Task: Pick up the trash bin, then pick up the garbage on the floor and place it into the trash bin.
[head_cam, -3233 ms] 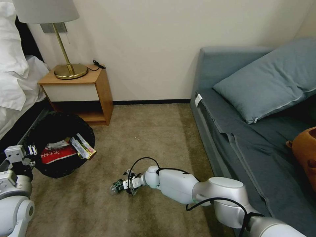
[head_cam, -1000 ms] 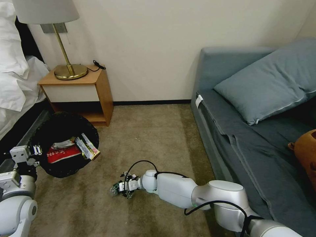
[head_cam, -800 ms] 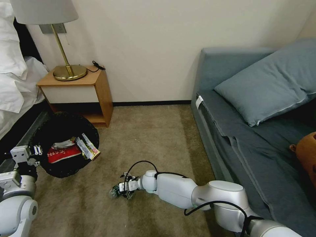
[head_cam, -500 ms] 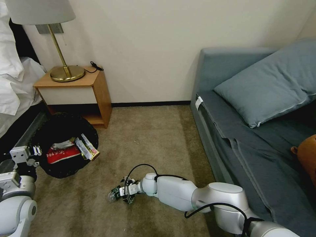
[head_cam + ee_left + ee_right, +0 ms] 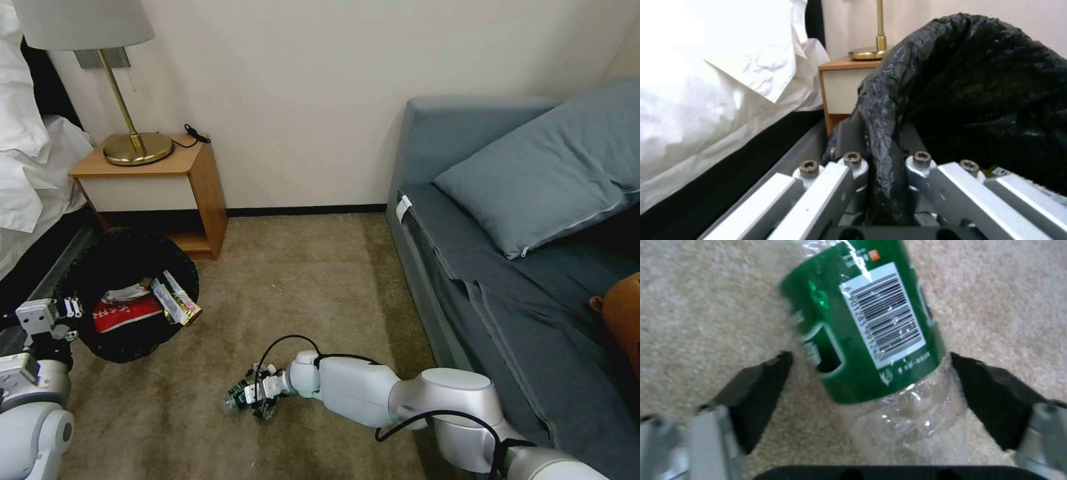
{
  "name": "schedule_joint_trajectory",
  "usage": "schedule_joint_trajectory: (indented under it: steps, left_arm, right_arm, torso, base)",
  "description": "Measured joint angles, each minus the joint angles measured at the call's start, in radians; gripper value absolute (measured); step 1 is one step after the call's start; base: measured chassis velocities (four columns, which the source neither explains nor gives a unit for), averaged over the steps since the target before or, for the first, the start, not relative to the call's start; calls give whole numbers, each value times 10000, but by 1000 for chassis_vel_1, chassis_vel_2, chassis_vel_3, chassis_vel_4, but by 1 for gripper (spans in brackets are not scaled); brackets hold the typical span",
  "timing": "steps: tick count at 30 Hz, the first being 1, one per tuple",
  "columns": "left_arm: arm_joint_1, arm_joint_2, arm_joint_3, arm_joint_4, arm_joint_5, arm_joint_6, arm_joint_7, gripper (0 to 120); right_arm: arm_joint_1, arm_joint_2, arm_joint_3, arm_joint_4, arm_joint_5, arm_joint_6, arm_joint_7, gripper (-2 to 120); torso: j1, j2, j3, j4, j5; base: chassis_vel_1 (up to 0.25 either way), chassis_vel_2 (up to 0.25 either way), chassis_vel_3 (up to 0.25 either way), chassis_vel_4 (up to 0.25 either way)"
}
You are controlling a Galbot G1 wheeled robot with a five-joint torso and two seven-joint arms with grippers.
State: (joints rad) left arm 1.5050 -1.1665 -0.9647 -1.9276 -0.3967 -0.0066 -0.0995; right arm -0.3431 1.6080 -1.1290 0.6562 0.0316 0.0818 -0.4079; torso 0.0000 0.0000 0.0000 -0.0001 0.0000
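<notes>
Bottle lies between a wide-spread gripper on a bedroom carpet.

The right gripper (image 5: 867, 396) sits low on the tan carpet (image 5: 313, 280), its black fingers (image 5: 760, 390) well apart on either side of the clear bottle (image 5: 871, 340), not visibly pressing it. The bottle lies flat, long axis running aslant to the wrist, green label and barcode facing up. The left gripper (image 5: 882, 166) is clamped on the rim of the bin (image 5: 127, 267), which is tilted near the bed (image 5: 33, 173) and nightstand (image 5: 160, 180); a red packet (image 5: 123, 313) and a gold wrapper (image 5: 177, 303) lie inside it. A grey-blue sofa (image 5: 507, 267) lines the carpet's right edge, with a cream wall behind.
</notes>
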Motion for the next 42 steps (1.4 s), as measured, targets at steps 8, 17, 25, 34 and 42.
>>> schedule_joint_trajectory:
  steps: [8, 17, 25, 34, 42]
  left_arm:
    - [-9, -24, 28, 65, 58, -140, -11, 4]
    - [-292, 260, 154, 344, -26, -39, -28, 4]
    - [-364, 459, 82, 589, -194, 3, -26, 4]
    - [-500, 269, -71, 850, -389, 166, -152, 4]
    - [-654, 143, -10, 1413, -387, 8, -256, 4]
  right_arm:
    - [-6, 0, 70, 21, -29, 41, -80, 57]
    - [180, 0, 522, 39, -49, 109, -93, 28]
    - [384, 0, 1801, 341, -916, 400, -48, 20]
    - [1107, 2, 3891, 1577, -361, 182, 442, 20]
    - [1367, -28, 5599, 2555, -21, -13, 731, 19]
  torso:
    - [0, -1, 0, 1, 2]
    - [0, -1, 0, 0, 0]
    - [0, -1, 1, 1, -1]
    - [0, 0, 1, 2, -1]
    - [0, -1, 1, 0, 2]
  base:
    - [0, 0, 0, 0]
    - [0, 0, 0, 0]
    - [0, 0, 0, 0]
    - [0, 0, 0, 0]
    - [0, 0, 0, 0]
